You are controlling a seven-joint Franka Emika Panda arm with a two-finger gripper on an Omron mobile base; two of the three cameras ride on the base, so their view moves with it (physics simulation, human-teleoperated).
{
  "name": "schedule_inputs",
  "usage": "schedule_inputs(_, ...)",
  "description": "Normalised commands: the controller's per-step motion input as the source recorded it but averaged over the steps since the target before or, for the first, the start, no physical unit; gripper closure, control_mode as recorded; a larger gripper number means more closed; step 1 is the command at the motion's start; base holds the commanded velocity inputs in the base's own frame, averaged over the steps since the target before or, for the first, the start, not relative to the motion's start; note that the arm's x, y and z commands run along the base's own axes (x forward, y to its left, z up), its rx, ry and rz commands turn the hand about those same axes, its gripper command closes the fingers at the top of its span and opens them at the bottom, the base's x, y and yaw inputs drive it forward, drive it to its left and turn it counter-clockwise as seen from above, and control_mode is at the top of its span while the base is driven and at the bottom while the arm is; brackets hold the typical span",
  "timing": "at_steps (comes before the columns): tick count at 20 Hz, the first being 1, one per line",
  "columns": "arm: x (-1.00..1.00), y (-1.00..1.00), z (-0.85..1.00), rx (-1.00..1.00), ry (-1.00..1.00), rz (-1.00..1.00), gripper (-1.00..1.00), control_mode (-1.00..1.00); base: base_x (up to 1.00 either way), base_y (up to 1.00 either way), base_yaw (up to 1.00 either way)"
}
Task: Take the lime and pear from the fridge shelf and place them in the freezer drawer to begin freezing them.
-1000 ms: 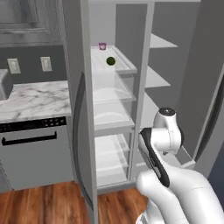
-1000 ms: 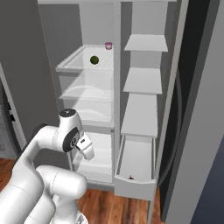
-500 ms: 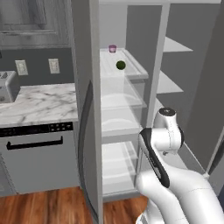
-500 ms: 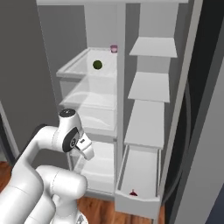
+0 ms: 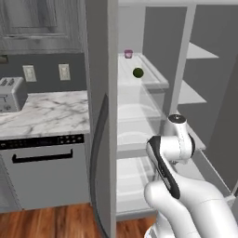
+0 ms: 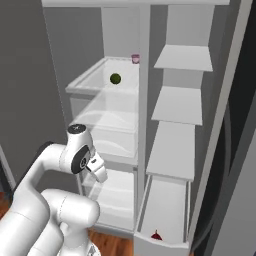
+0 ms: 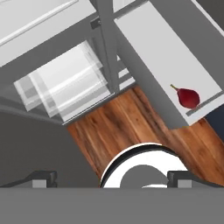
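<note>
The pincer point(image 7: 112, 177) points down toward the wood floor point(image 7: 127, 127) in the hand view, its 2 dark fingertips point(image 7: 41, 177) standing far apart at the lower corners with nothing between them, so it is wide and empty. In the base views the arm point(image 5: 169, 153) is folded low in front of the open fridge, its wrist level with the lower shelves; the pincer itself is tucked behind the arm there and cannot be made out.

Below the hand lies the freezer drawer point(image 7: 148, 48), pulled out over the floor. The pear point(image 7: 188, 97) lies inside it, close to the front wall, its stem pointing away from that wall. In the right base view the same dark red fruit point(image 6: 156, 235) sits at the front end of the drawer point(image 6: 165, 210), at the bottom of the right-hand compartment.

The lime point(image 5: 138, 73) rests on the fridge shelf point(image 5: 155, 81) at the top of the left compartment, well apart from the arm and high above it; the right base view shows it point(image 6: 115, 78) near the middle of that translucent shelf point(image 6: 92, 82). A small pink-purple cup point(image 5: 128, 54) stands behind the lime at the back of the same shelf.

To the left of the fridge, a marble counter point(image 5: 46, 111) carries a toaster point(image 5: 9, 93) at its far left edge.
</note>
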Motion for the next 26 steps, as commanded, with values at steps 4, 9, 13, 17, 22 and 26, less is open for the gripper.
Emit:
schedule_inputs(4,0.00,0.00,0.00,0.00,0.00,0.00,-1.00,1.00,0.56,0.11,0.07)
schedule_inputs(9,0.00,0.00,0.00,0.00,0.00,0.00,-1.00,1.00,0.54,0.17,0.04)
schedule_inputs(13,0.00,0.00,0.00,0.00,0.00,0.00,-1.00,1.00,0.40,0.25,0.00)
schedule_inputs(17,0.00,0.00,0.00,0.00,0.00,0.00,-1.00,1.00,0.25,0.16,0.00)
schedule_inputs(22,0.01,0.00,0.49,0.00,-0.14,0.04,-1.00,-1.00,0.01,0.00,0.00)
schedule_inputs(26,0.10,0.00,1.00,-0.01,-0.33,0.15,-1.00,-1.00,0.00,0.00,0.00)
